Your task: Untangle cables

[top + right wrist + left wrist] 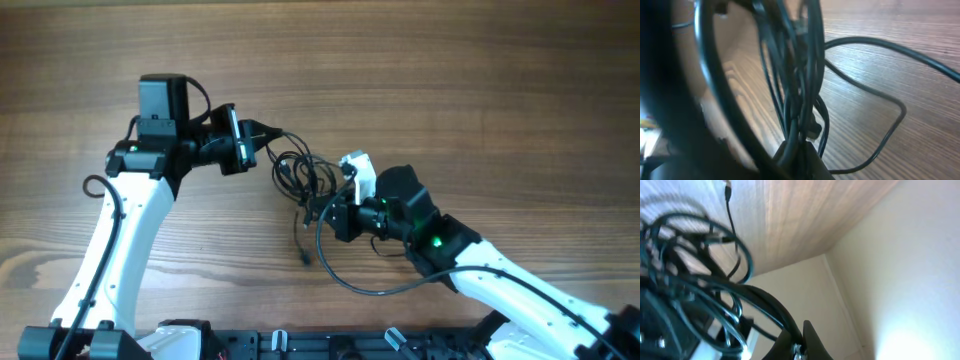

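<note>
Overhead view of a wooden counter (480, 80); two white robot arms reaching in from the near edge, one from each near corner, meeting around the middle. Between them sit thin black cables (295, 170) in a loose knot of overlapping loops close to the centre of the counter, seemingly held partly above the wood; one free plug end (303, 257) trails towards the near edge.

Left gripper (262, 133) on the far-left side of the knot; jaws pressed together on a strand, judging by the cord running straight out of the tips; from the left wrist, dark fingers (810, 340) at the bottom, tangled loops crowding the left of the picture.

Right gripper (328, 212) on the near-right side of the knot; jaws likewise closed, pinching several strands that bunch together just above its fingers (810, 167) in the right wrist view; beyond them, one single cord bending away across the wood.

Thicker black wire (345, 280) curving below the right gripper; belongs to the arm, not part of the job.

Progress judged as early: knot gripped from both sides, yet loops cross and pile up in the middle; no cord lying apart on its own. Left to do: working each strand out of the bundle; laying the cords down separately on the counter.
</note>
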Robot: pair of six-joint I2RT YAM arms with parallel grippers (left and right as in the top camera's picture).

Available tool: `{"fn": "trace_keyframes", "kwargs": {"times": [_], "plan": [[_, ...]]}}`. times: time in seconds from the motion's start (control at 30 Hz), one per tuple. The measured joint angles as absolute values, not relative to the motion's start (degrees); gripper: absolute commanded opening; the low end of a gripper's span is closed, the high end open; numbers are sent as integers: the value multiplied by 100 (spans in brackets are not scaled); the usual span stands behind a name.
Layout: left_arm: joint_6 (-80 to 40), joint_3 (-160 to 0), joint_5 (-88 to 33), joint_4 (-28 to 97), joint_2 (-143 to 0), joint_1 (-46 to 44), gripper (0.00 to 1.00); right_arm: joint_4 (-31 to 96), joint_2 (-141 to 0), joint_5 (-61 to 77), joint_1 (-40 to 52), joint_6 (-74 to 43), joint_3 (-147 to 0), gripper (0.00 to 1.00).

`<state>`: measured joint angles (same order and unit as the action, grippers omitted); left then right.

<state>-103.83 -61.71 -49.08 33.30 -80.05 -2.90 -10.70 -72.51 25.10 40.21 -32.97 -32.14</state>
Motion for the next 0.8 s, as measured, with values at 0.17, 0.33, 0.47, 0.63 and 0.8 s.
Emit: {"fn": "trace_keyframes", "kwargs": {"times": [0.17,0.33,0.47,0.63,0.8], "plan": [[-9196,-6176,-4775,3312,-8003,-279,54,-1046,-6875,2486,4021,-3297,-3131,4],[-7140,-6195,-4716,3155,-8003,-491,80,-1015,-6853,2440,4021,-3299,-3120,4],[-5363,-6202,-4711,3404,-8003,-764,89,-1007,-6853,2436,4021,-3297,-3120,4],[-3315,-6213,-4303,4226,-8003,-939,93,-985,-6853,2436,4021,-3295,-3120,4],[-2606,-6215,-3210,4840,-8003,-980,91,-982,-6853,2436,4021,-3188,-3118,4]]}}
